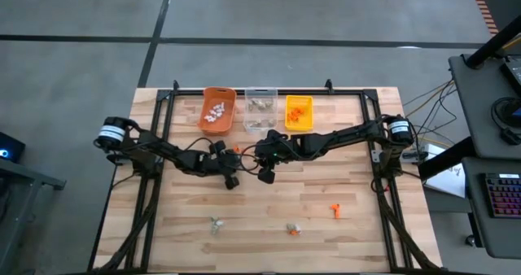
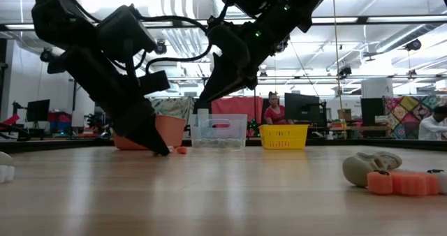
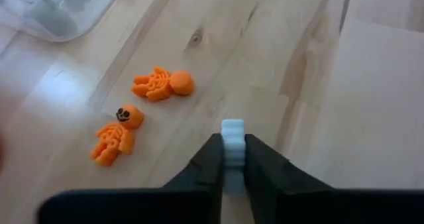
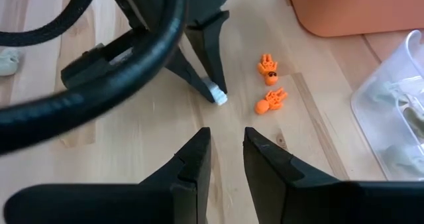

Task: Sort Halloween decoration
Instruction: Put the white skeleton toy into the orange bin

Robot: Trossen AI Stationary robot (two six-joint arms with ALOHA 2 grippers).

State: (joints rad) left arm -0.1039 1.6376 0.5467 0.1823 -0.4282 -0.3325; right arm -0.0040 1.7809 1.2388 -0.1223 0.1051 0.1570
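Nearest, the left gripper pinches a small white trinket against the table, fingers clenched on it. Just beyond the white trinket lie two orange skeletons. Farther back, the right gripper hovers, fingers parted and holding nothing, before the clear bin.

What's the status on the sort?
Left gripper down on table, fingers shut on white trinket. Right gripper hovering close by, fingers apart, empty. Two orange skeletons loose beside the pick. Nothing blocking.
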